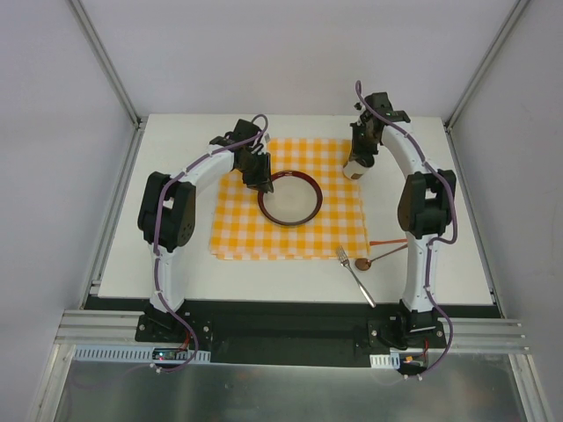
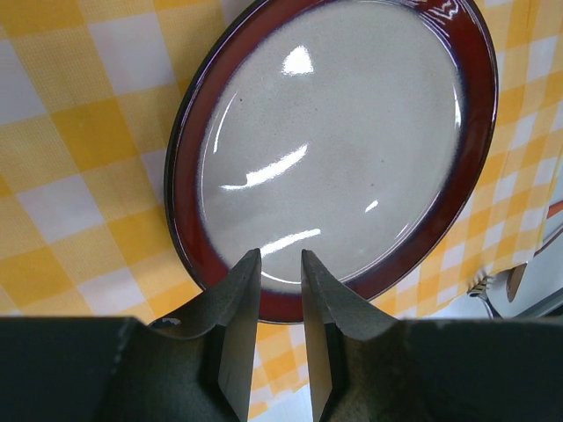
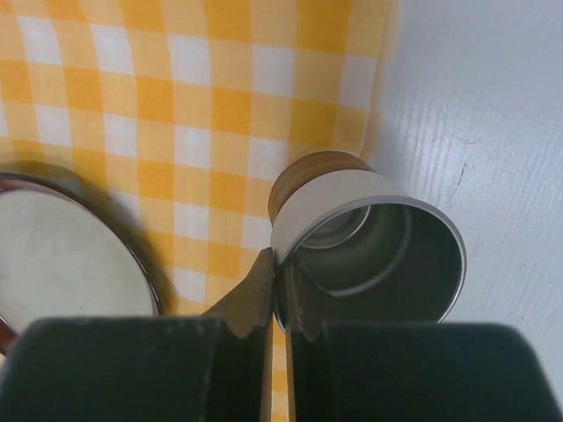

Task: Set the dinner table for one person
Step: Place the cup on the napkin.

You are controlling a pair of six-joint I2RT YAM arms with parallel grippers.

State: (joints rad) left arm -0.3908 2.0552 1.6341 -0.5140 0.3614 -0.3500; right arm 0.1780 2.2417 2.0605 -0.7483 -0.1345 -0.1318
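Note:
A round plate with a dark red rim [image 1: 288, 221] lies on the orange-and-white checked cloth [image 1: 246, 233], which is spread on the white dinner table [image 1: 176, 264]. My left gripper [image 1: 258, 173] hovers over the plate's left rim [image 2: 180, 211]. In the left wrist view the gripper [image 2: 279, 257] is open by a narrow gap, with nothing between the fingers. My right gripper [image 1: 361, 156] is shut on the wall of a pale cup with a wooden base [image 3: 352, 198], one finger inside and one outside. The cup [image 1: 355, 169] is tilted at the cloth's right edge.
A metal fork [image 1: 354, 272] and a spoon with a brown bowl and thin handle [image 1: 362, 263] lie on the table, right of the cloth's near corner. White walls close in the table on three sides.

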